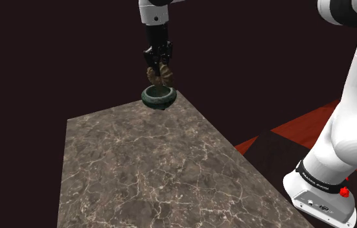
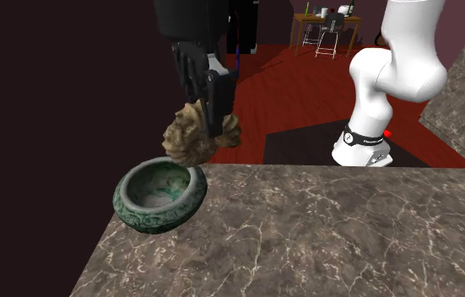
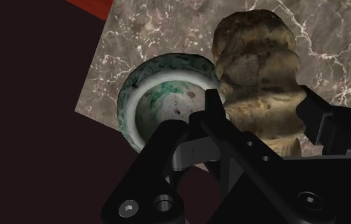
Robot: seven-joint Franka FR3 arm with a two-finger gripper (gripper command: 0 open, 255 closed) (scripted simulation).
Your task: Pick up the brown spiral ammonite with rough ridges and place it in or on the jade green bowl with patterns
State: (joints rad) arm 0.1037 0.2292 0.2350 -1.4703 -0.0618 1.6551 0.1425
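Gripper (image 1: 159, 59) clamped on the ammonite (image 1: 159, 74), fingers pinching its two faces. One ammonite: brown, ridged, hanging just above the bowl (image 1: 158, 97), off the bowl's centre. Disc on edge, ridged rim down toward the bowl; its length runs out past the fingertips. One bowl: green, patterned, at the marble table (image 1: 144, 168) corner. Wrist view adds the bowl's pale, green-flecked inside. Second exterior view adds chairs (image 2: 327, 29) far behind the bowl.

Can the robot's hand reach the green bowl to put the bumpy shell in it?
Probably yes. The gripper, shut on the ammonite, hangs just above the green bowl, with nothing between them. The ammonite seems nearer the rim than the middle, so a small shift may help.
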